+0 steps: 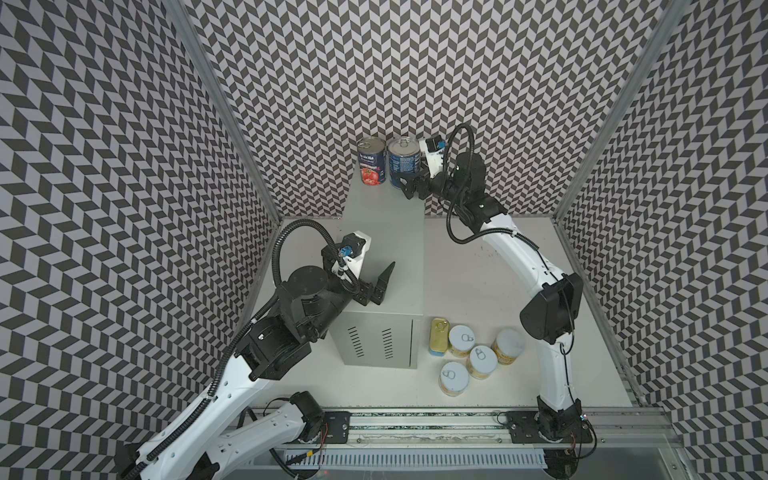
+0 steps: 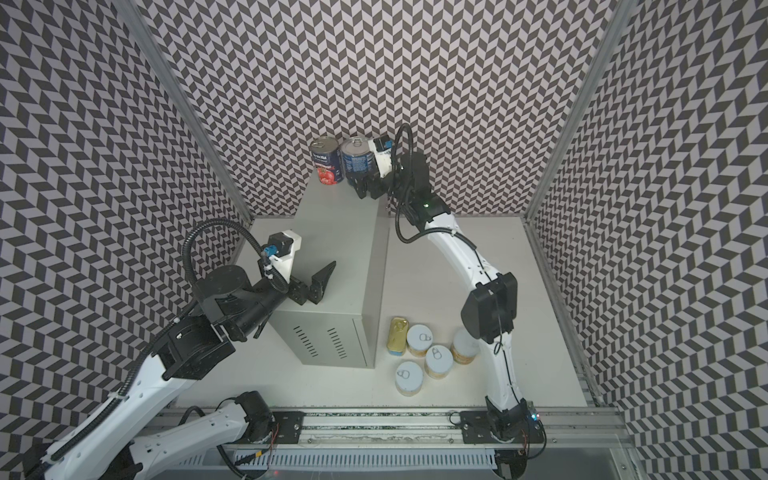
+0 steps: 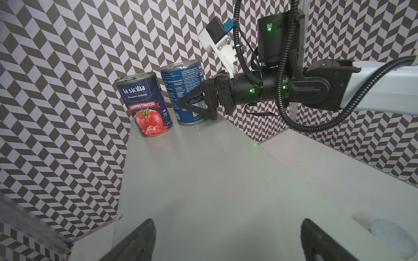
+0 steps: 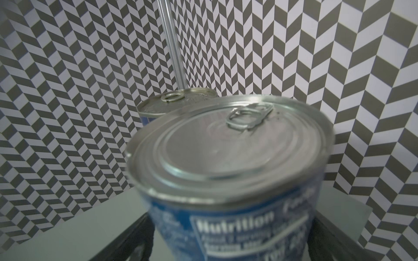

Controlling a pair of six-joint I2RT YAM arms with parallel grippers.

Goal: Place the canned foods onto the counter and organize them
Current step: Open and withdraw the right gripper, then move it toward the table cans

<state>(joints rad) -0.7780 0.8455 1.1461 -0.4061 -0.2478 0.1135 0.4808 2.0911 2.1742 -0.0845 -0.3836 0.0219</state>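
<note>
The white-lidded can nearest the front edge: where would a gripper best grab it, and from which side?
Grip the can by its round wall below the lid, probably from above or the front-left: it stands upright, bare table in front and left, while a neighbouring can crowds its far right.

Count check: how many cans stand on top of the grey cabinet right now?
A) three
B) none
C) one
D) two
D: in a top view the tomato can and the blue-labelled can stand upright side by side at the far end of the counter, and nothing else is on its top.
</note>
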